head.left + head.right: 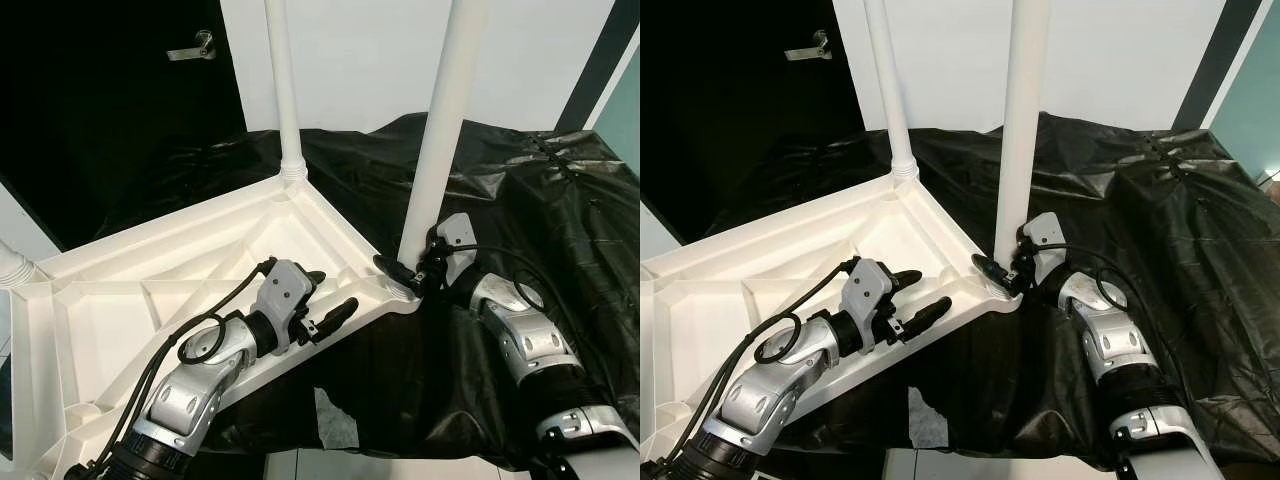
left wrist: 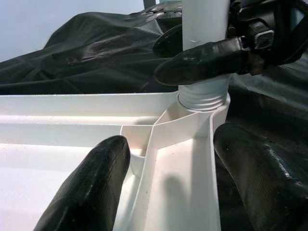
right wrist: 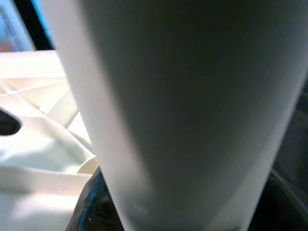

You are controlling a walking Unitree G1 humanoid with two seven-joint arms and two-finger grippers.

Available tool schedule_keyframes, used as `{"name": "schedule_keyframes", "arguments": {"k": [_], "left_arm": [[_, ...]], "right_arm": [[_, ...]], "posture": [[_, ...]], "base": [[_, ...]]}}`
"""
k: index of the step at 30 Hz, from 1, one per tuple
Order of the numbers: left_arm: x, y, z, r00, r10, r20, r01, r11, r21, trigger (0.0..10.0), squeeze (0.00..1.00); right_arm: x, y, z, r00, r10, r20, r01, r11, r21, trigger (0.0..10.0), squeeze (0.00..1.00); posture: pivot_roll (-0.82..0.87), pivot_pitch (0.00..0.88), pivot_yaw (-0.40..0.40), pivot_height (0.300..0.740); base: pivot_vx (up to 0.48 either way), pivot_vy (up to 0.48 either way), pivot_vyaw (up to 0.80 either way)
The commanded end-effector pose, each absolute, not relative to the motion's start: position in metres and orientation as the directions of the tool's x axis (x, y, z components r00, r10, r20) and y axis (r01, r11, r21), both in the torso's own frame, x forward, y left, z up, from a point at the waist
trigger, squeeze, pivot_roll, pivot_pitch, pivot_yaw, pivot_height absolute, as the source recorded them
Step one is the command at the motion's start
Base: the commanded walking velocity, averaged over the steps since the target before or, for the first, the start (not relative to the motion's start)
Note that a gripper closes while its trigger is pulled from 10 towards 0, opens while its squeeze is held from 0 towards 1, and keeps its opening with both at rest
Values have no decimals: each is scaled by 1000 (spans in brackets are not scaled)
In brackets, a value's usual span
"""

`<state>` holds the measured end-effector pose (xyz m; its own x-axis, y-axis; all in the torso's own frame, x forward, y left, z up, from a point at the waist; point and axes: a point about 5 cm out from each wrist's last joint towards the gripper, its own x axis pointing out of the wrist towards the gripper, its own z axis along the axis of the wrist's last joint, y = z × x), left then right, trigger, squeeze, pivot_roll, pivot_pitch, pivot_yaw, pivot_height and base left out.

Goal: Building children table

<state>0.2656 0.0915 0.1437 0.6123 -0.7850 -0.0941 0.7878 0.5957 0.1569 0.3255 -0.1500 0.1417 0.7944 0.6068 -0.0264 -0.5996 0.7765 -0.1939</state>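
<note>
A crumpled black plastic sheet covers the surface ahead and to the right. On it lies an upturned white plastic children's tabletop, ribbed underside up, reaching from the near left toward the centre. Three white cylindrical table legs stand upright in its corner sockets: the far leg at the far corner, the near-right leg at the right corner, the third at the left corner. The right pincer is closed around the base of the near-right leg, just above its socket. The left pincer sits at the tabletop's near-right edge, its fingers spread wide on either side of the rim, holding nothing.
</note>
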Motion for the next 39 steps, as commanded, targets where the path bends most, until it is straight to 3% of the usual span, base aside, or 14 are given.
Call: {"name": "schedule_keyframes", "arguments": {"k": [1,3,7,11,17,22,28,29,31,32,39], "left_arm": [[263,92,140,578,-808,-120,814,558,163,10000,0],[263,92,140,578,-807,-120,813,559,161,10000,0],[264,91,140,579,-807,-118,813,560,157,10000,0],[265,91,139,577,-808,-119,815,559,154,10000,0],[266,89,139,572,-811,-119,818,554,153,10000,0],[270,92,142,582,-805,-112,811,564,154,10000,0],[272,93,143,580,-806,-118,812,559,169,10000,0],[273,93,144,581,-805,-117,810,561,171,10000,0],[273,93,144,583,-805,-116,810,562,171,10000,0],[273,94,145,583,-805,-114,809,562,172,10000,0],[274,94,146,585,-802,-117,807,563,179,10000,0]], "right_arm": [[321,-148,127,833,547,-80,-552,815,-174,9529,0],[320,-146,124,862,502,-71,-507,849,-147,10000,0],[315,-139,118,929,364,-64,-369,925,-88,10000,0],[312,-136,115,953,298,-61,-302,951,-69,10000,0],[304,-128,115,998,62,-28,-63,998,-30,10000,0],[303,-107,123,997,76,9,-76,997,0,10000,0],[303,-109,129,996,81,28,-81,997,-2,10000,0],[304,-111,131,996,83,36,-83,997,-1,10000,451],[304,-112,132,996,84,43,-84,996,-1,10000,451],[305,-114,134,994,94,51,-94,996,2,10000,1000],[306,-124,137,968,239,78,-240,971,10,10000,1000]], "posture": [[6,0,6,740],[1,0,10,740],[-4,0,15,740],[-11,0,15,740],[-15,0,9,740],[-21,0,18,740],[-18,0,14,740],[-15,0,17,740],[-14,0,16,740],[-11,0,17,740],[-14,0,25,740]], "base": [[0,0,0],[0,0,0],[0,0,0],[0,0,0],[0,0,0],[0,0,0],[0,0,0],[0,0,0],[0,0,0],[0,0,0],[0,0,0]]}}
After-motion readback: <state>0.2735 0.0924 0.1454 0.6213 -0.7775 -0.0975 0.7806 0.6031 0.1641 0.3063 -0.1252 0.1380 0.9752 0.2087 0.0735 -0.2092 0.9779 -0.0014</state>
